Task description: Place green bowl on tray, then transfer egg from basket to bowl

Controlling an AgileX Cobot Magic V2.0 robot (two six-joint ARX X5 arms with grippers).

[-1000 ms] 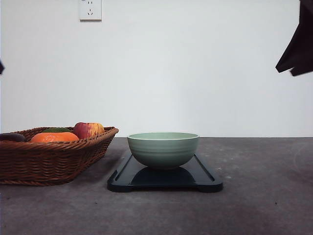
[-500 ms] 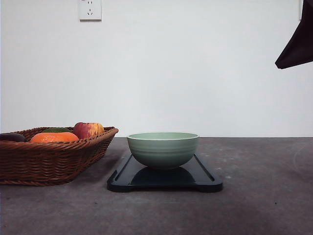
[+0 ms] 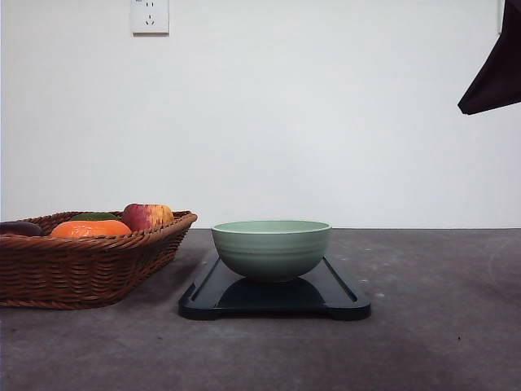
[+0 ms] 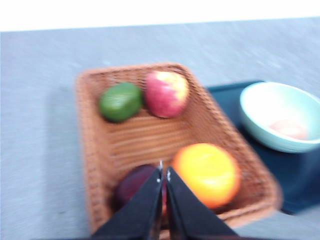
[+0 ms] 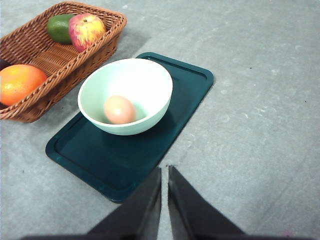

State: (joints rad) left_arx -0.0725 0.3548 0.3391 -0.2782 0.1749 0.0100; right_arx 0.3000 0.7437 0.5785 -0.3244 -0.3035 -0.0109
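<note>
The green bowl (image 3: 271, 248) stands upright on the dark tray (image 3: 338, 297) in the middle of the table. In the right wrist view the egg (image 5: 119, 109) lies inside the bowl (image 5: 135, 80), which rests on the tray (image 5: 185, 85). The egg (image 4: 288, 129) also shows as a pale blur in the bowl (image 4: 260, 107) in the left wrist view. The wicker basket (image 3: 81, 269) sits at the left. My left gripper (image 4: 164, 175) is shut and empty, held above the basket (image 4: 140, 145). Over bare table near the tray's corner, my right gripper (image 5: 164, 172) hangs shut and empty.
The basket holds a red-yellow apple (image 4: 166, 93), a green fruit (image 4: 120, 101), an orange fruit (image 4: 205, 173) and a dark purple fruit (image 4: 134, 184). A dark part of the right arm (image 3: 495, 73) hangs at the upper right of the front view. A wall socket (image 3: 150, 16) is behind.
The dark part of the right arm at the upper right rose slightly a second ago, then held still. Bowl, tray and basket have not moved.
</note>
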